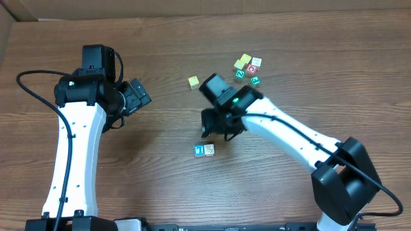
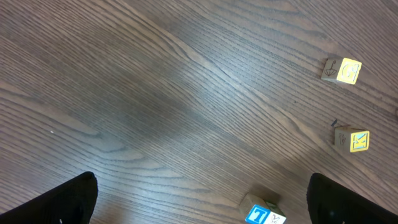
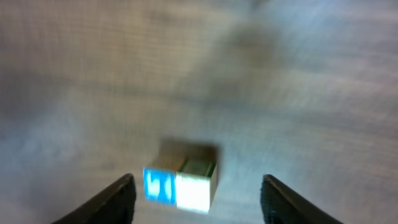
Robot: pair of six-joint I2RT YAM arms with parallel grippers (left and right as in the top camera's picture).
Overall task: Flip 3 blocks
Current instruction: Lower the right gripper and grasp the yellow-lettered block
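A blue block with a white mark [image 1: 200,150] and a cream-white block [image 1: 209,149] lie side by side, touching, on the wood table. My right gripper [image 1: 217,132] hovers just behind them. In the blurred right wrist view the gripper [image 3: 198,186] stands open, and the blue block [image 3: 159,185] and the cream block [image 3: 195,190] sit on the table below the raised fingers. A pale yellow block [image 1: 193,82] lies alone farther back. My left gripper [image 1: 139,96] is open and empty off to the left. Its wrist view catches the blue block [image 2: 256,215] at the bottom edge.
Several other marked cubes [image 1: 247,67] are clustered at the back right. Two yellow-marked cubes [image 2: 342,70] [image 2: 352,139] show at the right of the left wrist view. The right arm [image 1: 302,144] crosses the table's right half.
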